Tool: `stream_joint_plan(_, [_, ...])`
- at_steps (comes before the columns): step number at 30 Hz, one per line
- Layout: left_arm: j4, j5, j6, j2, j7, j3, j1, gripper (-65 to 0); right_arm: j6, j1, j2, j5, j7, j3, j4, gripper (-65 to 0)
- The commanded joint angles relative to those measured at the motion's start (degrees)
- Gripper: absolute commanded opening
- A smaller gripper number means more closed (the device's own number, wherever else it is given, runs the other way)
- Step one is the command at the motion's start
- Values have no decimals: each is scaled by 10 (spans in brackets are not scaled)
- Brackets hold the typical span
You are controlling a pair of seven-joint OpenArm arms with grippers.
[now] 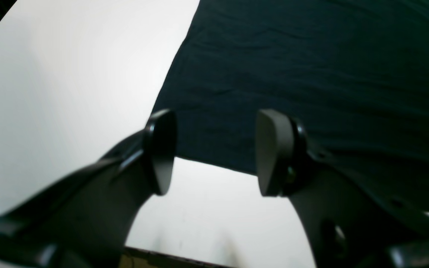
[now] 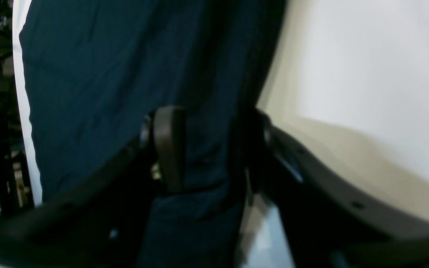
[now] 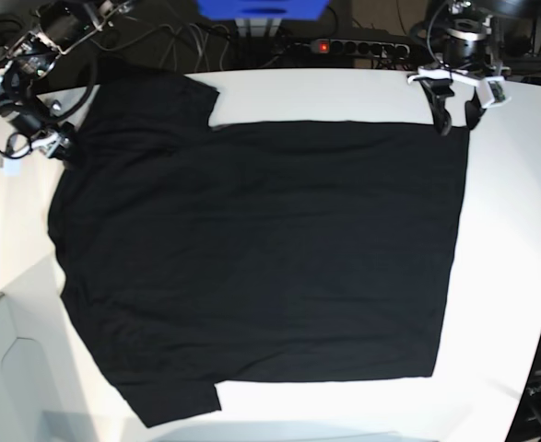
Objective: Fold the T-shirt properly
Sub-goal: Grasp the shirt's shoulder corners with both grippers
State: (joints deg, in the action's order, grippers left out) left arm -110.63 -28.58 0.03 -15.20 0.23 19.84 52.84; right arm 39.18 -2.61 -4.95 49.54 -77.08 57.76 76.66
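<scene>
Black T-shirt [image 3: 261, 249] lies flat on the white worktop [image 3: 519, 230]. I see my left pincer [image 1: 214, 152] open, empty, over its corner; right pincer [image 2: 209, 149] straddles cloth, grip unclear; lift both corners evenly

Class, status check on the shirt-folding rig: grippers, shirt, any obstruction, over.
Left gripper open, above hem corner. Right gripper straddling a fabric edge, grip unconfirmed. Large black short-sleeved fabric T-shirt flat, unfolded on white table. Nothing blocking.
</scene>
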Motion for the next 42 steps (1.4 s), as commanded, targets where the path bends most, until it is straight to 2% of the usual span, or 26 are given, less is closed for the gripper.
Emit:
stream_joint_plan(1, [-8,0,0,-3,-14,3,7,-321,8,-10,0,-41,-29,0,-2,-448])
stream_joint_plan(6, [-10,-1,0,-3,-14,3,7,-321,8,-14,2,-41,-29,-33,-2,-650])
stream_joint_plan(9, [-15,-27,0,-8,-14,8,7,-321,8,-14,2,-41,-29,-41,-2,-650])
stream_joint_plan(12, [-15,-119,0,-49,12,24,7,-320,8,-14,3,-41,-29,-41,-2,-650])
stream_joint_plan(14, [-11,-231,-1,-83,66,57,-1,-320,8,-14,3,-41,-29,-41,-2,-650])
stream_joint_plan(17, [6,-372,-10,-101,146,130,-25,-320,8,-14,2,-41,-29,-41,-2,-650])
stream_joint_plan(20, [45,-469,-82,-102,279,214,-69,-320,8,-14,2,-41,-29,-41,-2,-650])
stream_joint_plan(22, [78,-499,-108,-95,381,265,-116,-320,8,-14,2,-41,-29,-41,-2,-650])
stream_joint_plan(25, [163,-505,-112,-73,549,330,-198,-320,8,-14,2,-41,-29,-41,-2,-650])
stream_joint_plan(27, [229,-494,-112,-60,630,370,-243,-320,8,-14,2,-41,-29,-41,-2,-650])
stream_joint_plan(29, [275,-449,-117,-52,686,403,-277,-320,8,-14,2,-41,-29,-41,-2,-650])
stream_joint_plan(31, [291,-407,-121,-43,702,410,-294,-320,8,-14,3,-41,-29,-41,-2,-650])
stream_joint_plan(34, [292,-354,-172,-31,701,409,-296,-320,8,-14,3,-41,-29,-41,-2,-650])
stream_joint_plan(36, [295,-329,-189,-25,700,409,-298,-320,8,-14,3,-41,-29,-41,-2,-650])
stream_joint_plan(42, [317,-267,-194,-10,686,408,-323,-320,8,-15,3,-41,-29,-41,-2,-650])
